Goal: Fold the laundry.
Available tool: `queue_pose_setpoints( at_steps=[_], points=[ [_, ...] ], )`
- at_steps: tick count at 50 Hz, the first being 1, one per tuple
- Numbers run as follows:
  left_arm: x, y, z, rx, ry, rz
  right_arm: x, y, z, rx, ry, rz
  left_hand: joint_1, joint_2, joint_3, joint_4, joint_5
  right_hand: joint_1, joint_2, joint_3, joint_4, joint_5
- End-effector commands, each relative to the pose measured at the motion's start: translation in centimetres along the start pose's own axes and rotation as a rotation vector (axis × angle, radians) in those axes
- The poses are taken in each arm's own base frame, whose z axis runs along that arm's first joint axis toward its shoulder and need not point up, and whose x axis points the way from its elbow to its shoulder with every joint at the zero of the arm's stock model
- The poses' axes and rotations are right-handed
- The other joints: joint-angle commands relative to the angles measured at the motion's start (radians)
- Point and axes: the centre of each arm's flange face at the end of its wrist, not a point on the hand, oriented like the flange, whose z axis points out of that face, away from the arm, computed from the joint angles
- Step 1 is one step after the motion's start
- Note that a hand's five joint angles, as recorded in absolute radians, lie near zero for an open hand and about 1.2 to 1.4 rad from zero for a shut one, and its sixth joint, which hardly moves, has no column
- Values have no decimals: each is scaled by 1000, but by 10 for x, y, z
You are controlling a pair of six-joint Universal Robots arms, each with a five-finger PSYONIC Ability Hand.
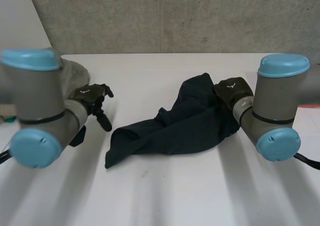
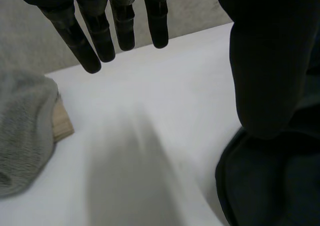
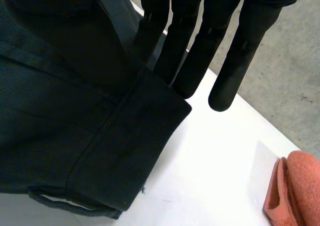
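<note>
At the far left of the white table (image 1: 165, 186), a grey towel (image 1: 76, 72) lies in a soft heap behind the left arm. The left wrist view shows a pale, wood-coloured piece (image 2: 62, 122) sticking out from under its edge. Just beside the towel the left hand (image 1: 91, 95) hangs over bare tabletop, its fingers (image 2: 102, 33) straight, side by side and pointing only slightly down, with nothing in them. It is apart from the laundry. In the middle of the table lies the dark garment (image 1: 185, 121), a navy piece, crumpled. Its left end trails flat to a low corner near the table's front, and its right end is bunched and raised toward the right hand (image 1: 231, 92). That hand sits at the raised right end. In its wrist view the fingers (image 3: 235, 71) are straight, and the garment's stitched band lies against their inner side. A dark shape that seems to be the thumb presses on the cloth from the other side, so the hand pinches the edge. A belt loop (image 3: 55, 202) shows on the band. Beyond the fingertips, well apart from the garment, a salmon-coloured cloth (image 3: 296, 186) rests on the table.
</note>
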Motion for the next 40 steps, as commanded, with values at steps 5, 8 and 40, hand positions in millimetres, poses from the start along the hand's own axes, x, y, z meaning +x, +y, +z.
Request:
queue_pose_setpoints(
  at_steps=[5,8,40],
  points=[
    [10,46,-58,33,88,193,-1,-4,-3,-5,-9,5,299,326,317,323,335,319,229,207,199,220],
    [20,58,-63,14,124,208,-3,-4,-5,-12,-15,12,238,265,256,262,274,319,229,207,199,220],
    [48,66,-20,-49,95,197,12,-3,-31,-152,-59,31,1050,1077,1069,1075,1086,-194,-285,-306,-315,-293]
  ],
)
